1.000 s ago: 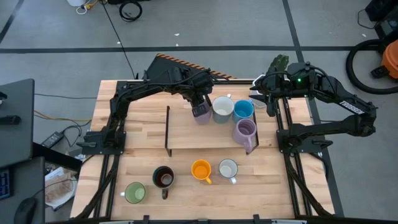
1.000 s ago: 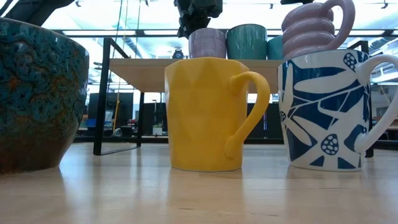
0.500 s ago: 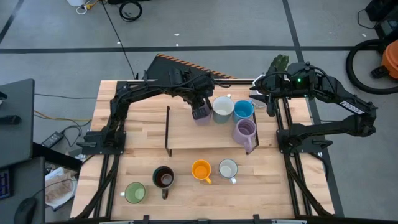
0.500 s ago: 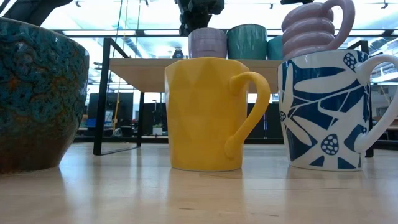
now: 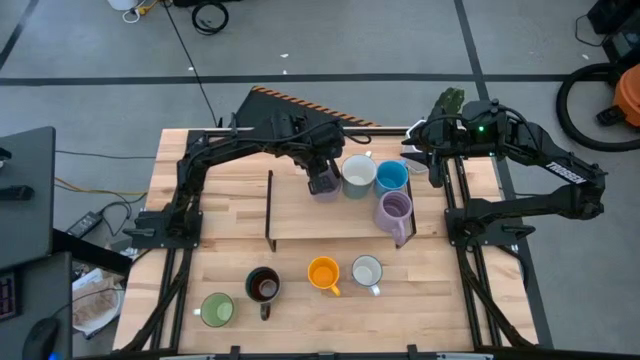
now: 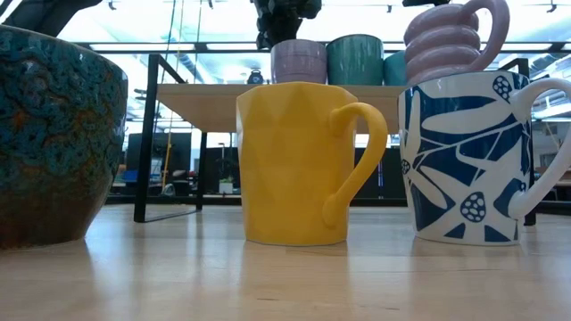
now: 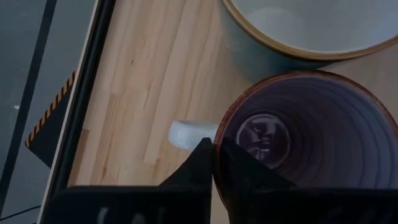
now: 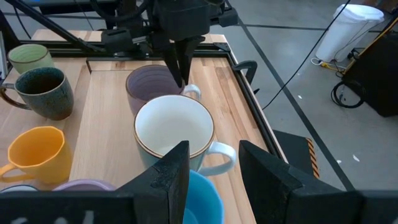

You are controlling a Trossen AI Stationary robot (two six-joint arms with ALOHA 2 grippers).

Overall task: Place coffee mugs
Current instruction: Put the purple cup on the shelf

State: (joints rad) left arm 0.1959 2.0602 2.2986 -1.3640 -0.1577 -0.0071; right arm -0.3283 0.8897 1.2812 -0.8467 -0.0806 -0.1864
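Observation:
A purple mug (image 5: 324,187) stands on the raised wooden shelf (image 5: 300,215), at the left of a row with a white mug (image 5: 358,175) and a blue mug (image 5: 391,177). A lavender spiral mug (image 5: 394,210) stands nearer on the shelf. My left gripper (image 5: 322,172) is over the purple mug and shut on it; it also shows in the right wrist view (image 8: 180,68). My right gripper (image 8: 214,186) is open and empty beyond the shelf's right end (image 5: 433,165). Orange (image 5: 323,272), patterned white (image 5: 367,271), dark (image 5: 263,286) and green (image 5: 216,309) mugs stand on the table. My left gripper pinches the purple mug's rim (image 7: 217,144) right beside its handle (image 7: 189,134), one finger (image 7: 239,177) inside the mug and one finger (image 7: 199,168) outside. The fingers come from above, pointing down. The mug stands upright, its base on the shelf (image 6: 299,80).
The shelf has dark metal legs (image 5: 269,205) and stands mid-table. A green plant (image 5: 449,100) is at the far right corner, behind my right arm. Bare table lies left of the shelf (image 5: 215,215) and along the near right (image 5: 430,300).

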